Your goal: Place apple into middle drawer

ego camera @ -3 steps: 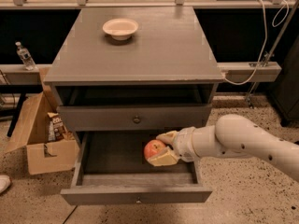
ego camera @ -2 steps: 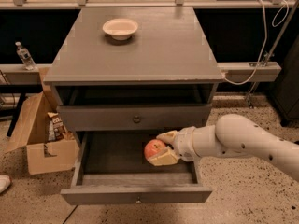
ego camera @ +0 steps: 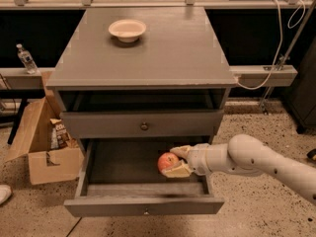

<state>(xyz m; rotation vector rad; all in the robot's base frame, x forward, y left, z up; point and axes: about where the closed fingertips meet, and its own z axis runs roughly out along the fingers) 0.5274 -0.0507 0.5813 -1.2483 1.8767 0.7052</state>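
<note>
The red apple (ego camera: 167, 161) with a yellowish blush is held between the cream fingers of my gripper (ego camera: 176, 161). The gripper is shut on it. The white arm reaches in from the right. The apple hangs inside the pulled-out middle drawer (ego camera: 143, 205), over the right half of its dark floor and just above it. This drawer has a flat grey front with a tiny pale knob (ego camera: 145, 212). I cannot tell whether the apple touches the drawer floor.
Above the open drawer is a shut grey drawer front with a dark knob (ego camera: 144, 126). A cream bowl (ego camera: 127, 29) sits on the cabinet top (ego camera: 173, 48). An open cardboard box (ego camera: 44, 142) stands on the floor at left, with a bottle (ego camera: 25, 58) behind it.
The gripper and apple have shifted a touch to the right and down over the open drawer. Nothing else moved.
</note>
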